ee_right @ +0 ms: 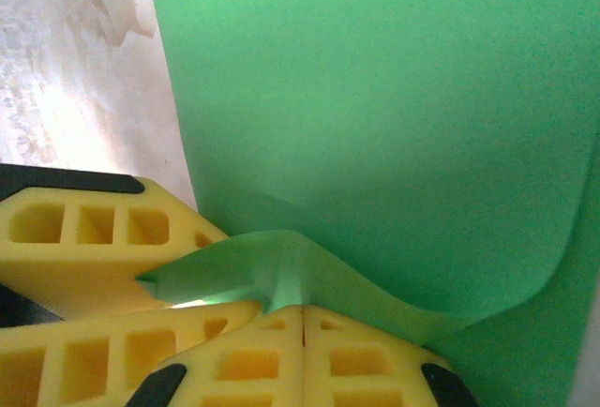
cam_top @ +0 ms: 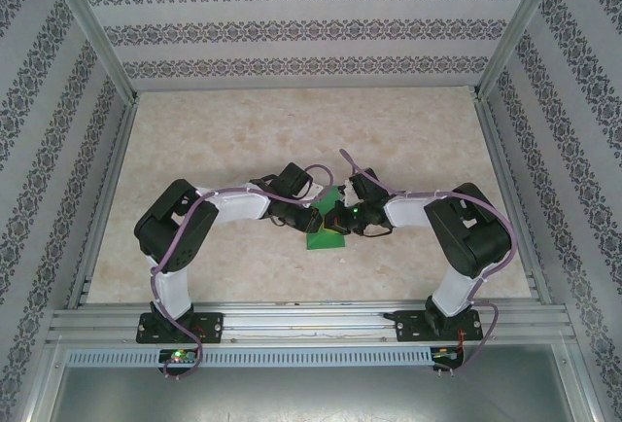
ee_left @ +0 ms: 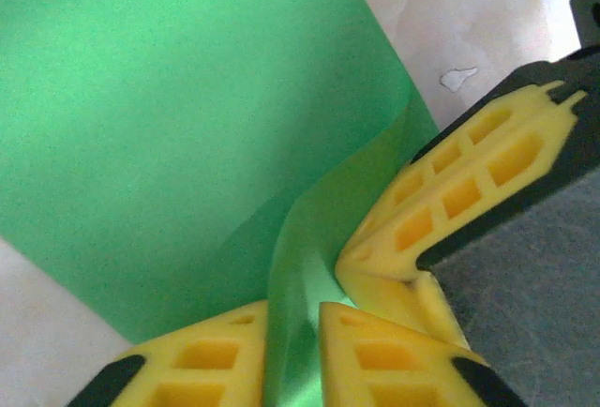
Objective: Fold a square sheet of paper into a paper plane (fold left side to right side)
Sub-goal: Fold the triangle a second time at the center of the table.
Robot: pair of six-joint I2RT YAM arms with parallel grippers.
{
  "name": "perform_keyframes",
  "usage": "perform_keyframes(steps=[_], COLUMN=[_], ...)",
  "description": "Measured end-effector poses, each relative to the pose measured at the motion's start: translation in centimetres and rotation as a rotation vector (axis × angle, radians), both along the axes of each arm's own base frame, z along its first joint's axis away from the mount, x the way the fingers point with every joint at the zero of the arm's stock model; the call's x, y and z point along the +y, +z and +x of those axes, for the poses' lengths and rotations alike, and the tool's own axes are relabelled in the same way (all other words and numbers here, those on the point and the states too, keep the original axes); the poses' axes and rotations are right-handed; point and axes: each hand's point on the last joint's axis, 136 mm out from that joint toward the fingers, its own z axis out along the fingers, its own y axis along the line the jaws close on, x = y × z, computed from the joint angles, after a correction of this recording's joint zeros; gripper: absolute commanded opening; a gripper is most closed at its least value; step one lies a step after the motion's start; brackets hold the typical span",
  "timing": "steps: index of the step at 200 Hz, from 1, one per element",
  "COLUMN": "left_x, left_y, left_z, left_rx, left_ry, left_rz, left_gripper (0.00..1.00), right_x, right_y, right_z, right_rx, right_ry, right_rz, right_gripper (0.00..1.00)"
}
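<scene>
At centre frame in the top view, the square sheet of paper (cam_top: 324, 239) lies on the surface (cam_top: 292, 140), one edge lifted between my two arms. On my left end effector (ee_left: 295, 341) the jaws stand a little apart, and the raised flap runs through the gap. On my right end effector (ee_right: 302, 318) the jaws are pressed together on the curled edge.

Judgement: for a clean left-over-right fold, hold the right pinch firm and carry the flap across low, matching the edges before pressing the crease.

No brand, label or writing legible.
</scene>
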Motion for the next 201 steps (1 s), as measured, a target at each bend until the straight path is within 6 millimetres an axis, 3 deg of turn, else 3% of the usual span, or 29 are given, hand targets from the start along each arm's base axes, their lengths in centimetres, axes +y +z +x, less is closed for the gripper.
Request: perform_keyframes(steps=[21, 42, 70, 91, 146, 201], left_x=[0.3, 1.1, 1.8, 2.0, 2.0, 0.1], left_y=[0.6, 2.8, 7.0, 8.4, 5.5, 3.9], left_z=[0.2, 0.8, 1.5, 0.8, -4.0, -4.8], left_rx=[-0.013, -0.057, -0.134, -0.135, 0.077, 0.169], left_ry=[0.01, 0.037, 0.07, 0.083, 0.087, 0.085], left_rz=[0.008, 0.003, -0.038, -0.072, -0.109, -0.164], left_gripper=[0.31, 0.32, 0.28, 0.23, 0.15, 0.13], right_x=[0.0, 0.0, 0.0, 0.0, 0.0, 0.0], right_y=[0.0, 0.0, 0.0, 0.0, 0.0, 0.0], right_z=[0.0, 0.0, 0.0, 0.0, 0.0, 0.0], right_rx=[-0.001, -0.006, -0.007, -0.007, -0.009, -0.009], right_ry=[0.003, 0.007, 0.008, 0.008, 0.011, 0.011], right_rz=[-0.002, -0.002, -0.002, -0.002, -0.002, -0.002], right_gripper=[0.0, 0.0, 0.0, 0.0, 0.0, 0.0])
